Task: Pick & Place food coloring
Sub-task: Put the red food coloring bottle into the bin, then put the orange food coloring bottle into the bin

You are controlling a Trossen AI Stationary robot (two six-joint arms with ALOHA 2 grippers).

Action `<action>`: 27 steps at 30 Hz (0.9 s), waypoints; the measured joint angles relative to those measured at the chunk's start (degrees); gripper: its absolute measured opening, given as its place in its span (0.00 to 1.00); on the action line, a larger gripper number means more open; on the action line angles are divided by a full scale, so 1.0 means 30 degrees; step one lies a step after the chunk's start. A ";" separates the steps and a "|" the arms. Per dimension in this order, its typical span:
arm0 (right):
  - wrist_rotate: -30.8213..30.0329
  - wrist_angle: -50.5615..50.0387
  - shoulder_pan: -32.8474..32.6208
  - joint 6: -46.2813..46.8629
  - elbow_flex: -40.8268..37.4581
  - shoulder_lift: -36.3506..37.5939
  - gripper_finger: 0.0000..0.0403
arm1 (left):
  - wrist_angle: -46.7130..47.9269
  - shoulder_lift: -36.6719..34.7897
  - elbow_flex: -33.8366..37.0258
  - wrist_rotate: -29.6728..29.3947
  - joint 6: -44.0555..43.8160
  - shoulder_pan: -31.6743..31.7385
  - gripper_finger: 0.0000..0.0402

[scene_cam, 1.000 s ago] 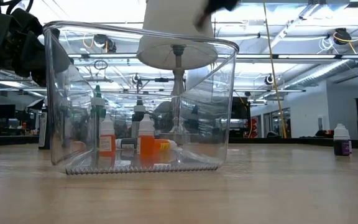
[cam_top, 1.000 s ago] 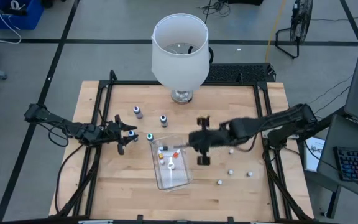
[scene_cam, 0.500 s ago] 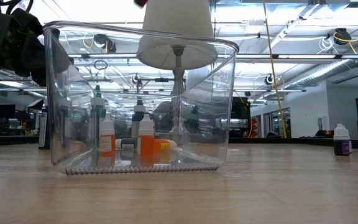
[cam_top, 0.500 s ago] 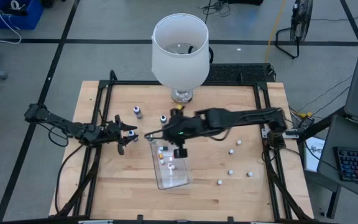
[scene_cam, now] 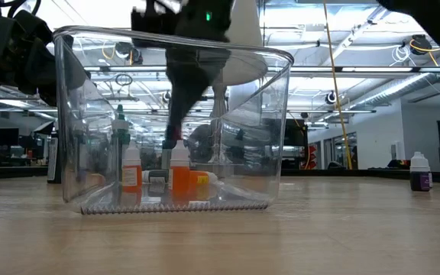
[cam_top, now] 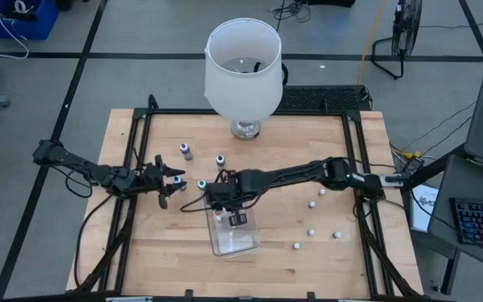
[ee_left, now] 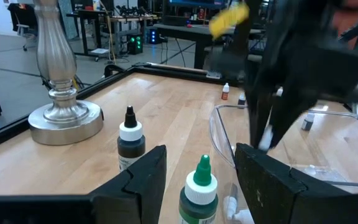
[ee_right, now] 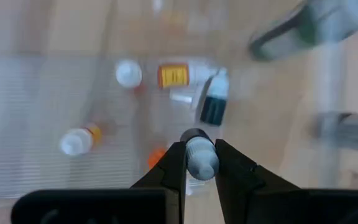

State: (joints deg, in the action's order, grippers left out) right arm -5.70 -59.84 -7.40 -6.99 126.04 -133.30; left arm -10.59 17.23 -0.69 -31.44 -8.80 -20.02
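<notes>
The clear tray [cam_top: 233, 228] lies mid-table with several food coloring bottles in it, among them an orange-labelled one [ee_right: 179, 76] and a dark one [ee_right: 214, 107]. My right gripper [cam_top: 225, 199] reaches from the right and points down into the tray [scene_cam: 176, 114], shut on a small whitish-capped bottle [ee_right: 199, 154]. My left gripper [cam_top: 171, 178] waits open at the left. A green-capped bottle [ee_left: 197, 186] stands upright just ahead of its fingers, untouched. More bottles stand on the wood: a purple-capped one [cam_top: 185, 150] and a dark one [ee_left: 130, 140]. My right gripper pinches the small bottle by its whitish cap end [ee_right: 199, 149] between the two fingers [ee_right: 174, 167]. The fingers come from above, pointing down into the tray. The bottle is held above the tray's floor; its body is hidden by the cap and fingers.
A big white lampshade [cam_top: 242, 65] on a metal base [ee_left: 61, 115] stands at the far edge. Several small white-capped bottles [cam_top: 312, 231] are scattered on the table's right half. A purple bottle [scene_cam: 420, 171] stands far right in the low view.
My right arm has swung from right of the tray toward the table's left, passed over the tray's far end, then come down into the tray. The left arm and the bottles on the wood have kept still.
</notes>
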 joint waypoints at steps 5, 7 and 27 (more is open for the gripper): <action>0.0004 -0.0309 0.0206 -0.0390 -0.0007 -0.1011 0.11 | 0.0000 0.0000 0.0000 0.0001 0.0000 0.0002 0.48; 0.0011 -0.0290 0.0287 -0.0412 -0.0007 -0.1171 0.11 | 0.0000 0.0000 0.0000 0.0001 0.0000 -0.0001 0.48; 0.0990 0.0956 0.0751 -0.0404 -0.1347 -0.1099 0.36 | 0.0000 0.0000 0.0000 0.0001 0.0000 -0.0001 0.48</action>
State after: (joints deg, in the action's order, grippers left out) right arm -2.74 -56.97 -5.15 -8.21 122.00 -136.60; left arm -10.59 17.23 -0.69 -31.44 -8.80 -20.02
